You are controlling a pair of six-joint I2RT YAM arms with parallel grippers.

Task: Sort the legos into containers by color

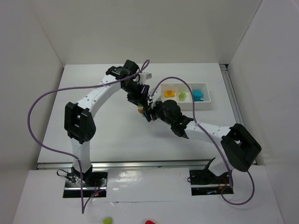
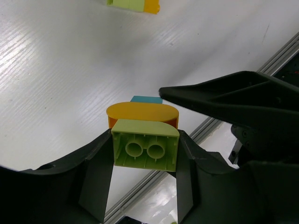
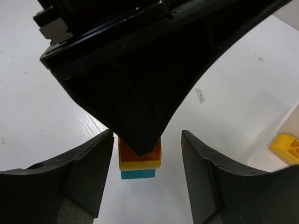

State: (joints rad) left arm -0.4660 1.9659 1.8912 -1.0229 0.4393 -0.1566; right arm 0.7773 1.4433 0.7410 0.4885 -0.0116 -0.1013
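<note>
My left gripper [image 1: 138, 101] is shut on a lime green brick [image 2: 145, 149], the near end of a stack that continues with an orange brick [image 2: 142, 114] and a cyan brick [image 2: 145, 99]. It holds the stack above the table. My right gripper [image 1: 148, 112] is open. Its jaws stand either side of the left finger [image 3: 135, 93] and the stack's orange brick [image 3: 140, 157] and cyan brick [image 3: 138, 174], not touching them. The white tray [image 1: 205, 105] at the right holds an orange brick [image 1: 169, 94], a lime green brick [image 1: 182, 95] and two cyan bricks [image 1: 199, 94], one color per compartment.
Another lime green and orange stack [image 2: 133, 4] lies on the table beyond the held one. A yellow-orange brick [image 3: 287, 148] shows at the right edge of the right wrist view. A metal rail [image 1: 140, 164] runs along the table's near edge.
</note>
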